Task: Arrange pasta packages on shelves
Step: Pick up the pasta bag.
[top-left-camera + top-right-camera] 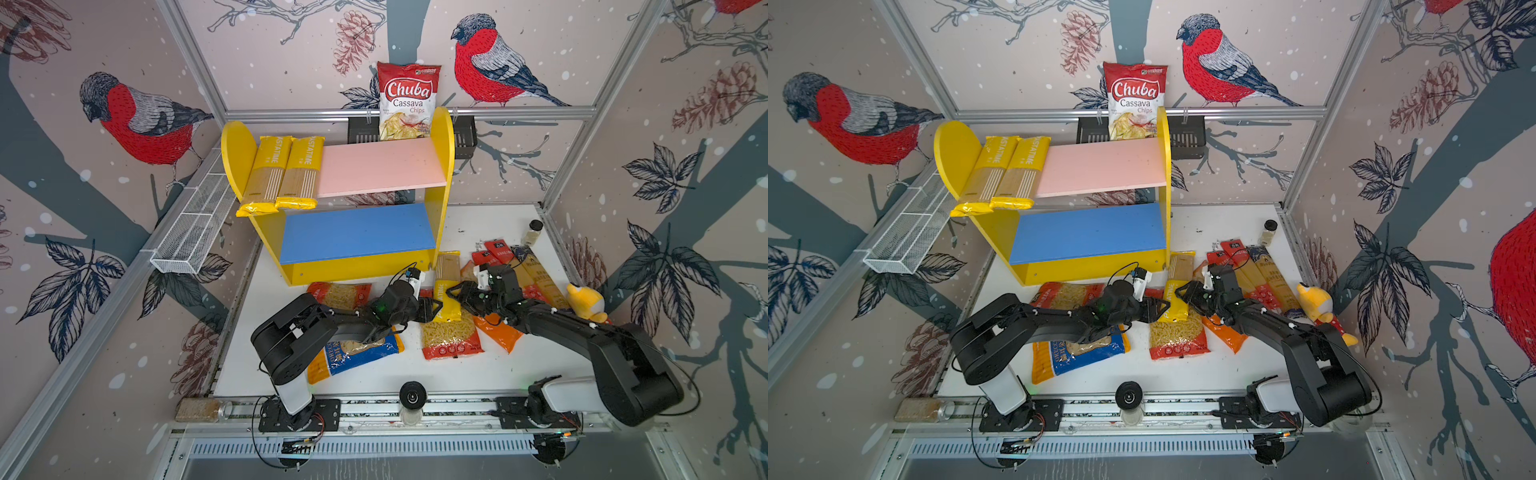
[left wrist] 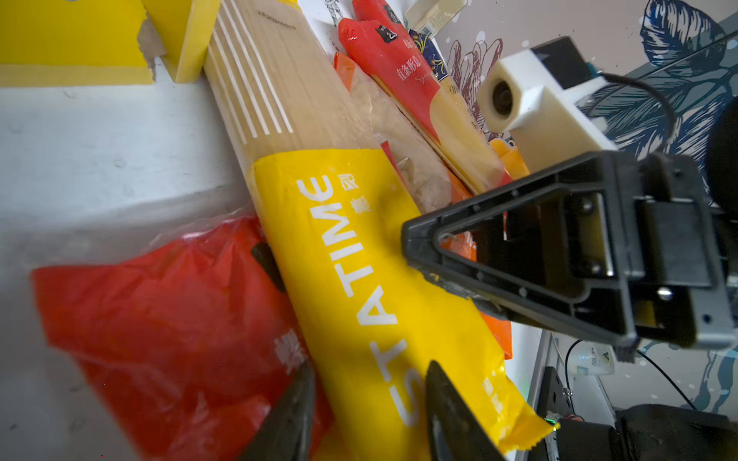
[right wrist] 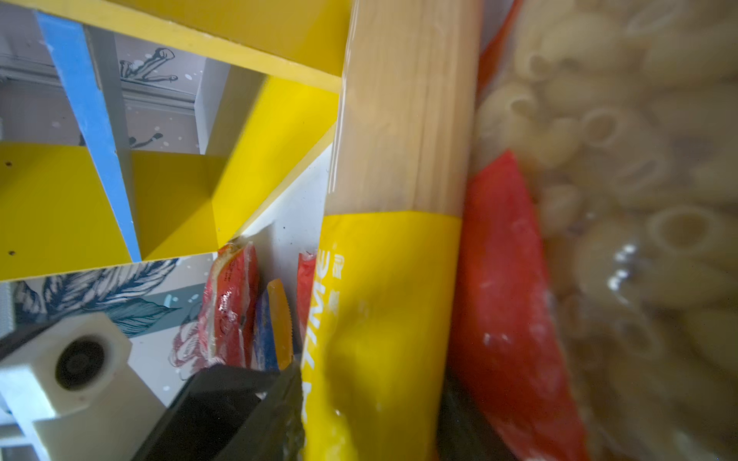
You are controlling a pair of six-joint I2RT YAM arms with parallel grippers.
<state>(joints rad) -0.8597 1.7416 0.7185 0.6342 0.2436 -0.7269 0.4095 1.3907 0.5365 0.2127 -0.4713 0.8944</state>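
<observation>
Pasta pack (image 2: 351, 255), yellow, straddled by left gripper (image 2: 369, 369), right gripper (image 3: 371, 379), half-closed

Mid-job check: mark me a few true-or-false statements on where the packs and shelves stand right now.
1. Two yellow spaghetti packs lie on the pink upper board. True.
2. The blue lower board holds a red bag. False: nothing lies on it.
3. The left gripper and the right gripper are both at a third yellow pack on the table. True.
4. The cassava chips bag lies flat on the table. False: it stands upright behind the shelves, at the black basket.
</observation>
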